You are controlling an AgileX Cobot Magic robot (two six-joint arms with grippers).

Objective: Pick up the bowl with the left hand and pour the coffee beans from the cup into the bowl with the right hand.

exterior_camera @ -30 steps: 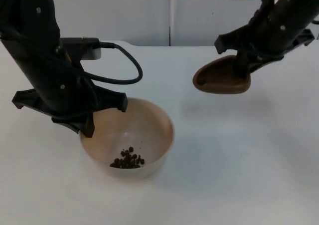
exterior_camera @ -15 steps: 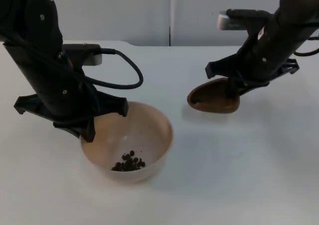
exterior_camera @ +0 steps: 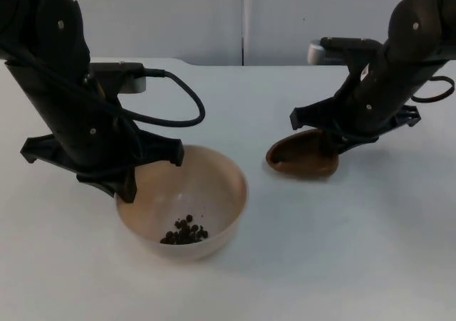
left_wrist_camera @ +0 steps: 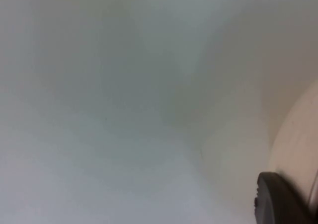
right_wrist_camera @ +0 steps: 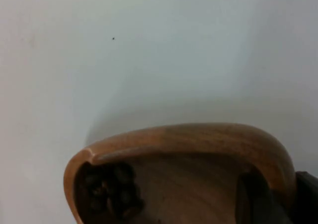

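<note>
A beige bowl (exterior_camera: 206, 186) sits low over the table left of centre, with a small heap of coffee beans (exterior_camera: 183, 230) at its bottom. My left gripper (exterior_camera: 127, 188) is shut on the bowl's left rim; the left wrist view has that rim (left_wrist_camera: 298, 149) beside a black fingertip (left_wrist_camera: 280, 201). My right gripper (exterior_camera: 330, 143) is shut on a brown wooden cup (exterior_camera: 299, 156), held with its mouth facing up, close to the table right of centre. In the right wrist view the cup (right_wrist_camera: 189, 149) still holds a few beans (right_wrist_camera: 109, 191).
The white table (exterior_camera: 342, 250) runs back to the grey partition wall (exterior_camera: 214, 15). A stretch of bare table separates bowl and cup.
My right gripper has come down and a little left with the cup, from above the table to just over its surface. The bowl and left arm have barely moved.
</note>
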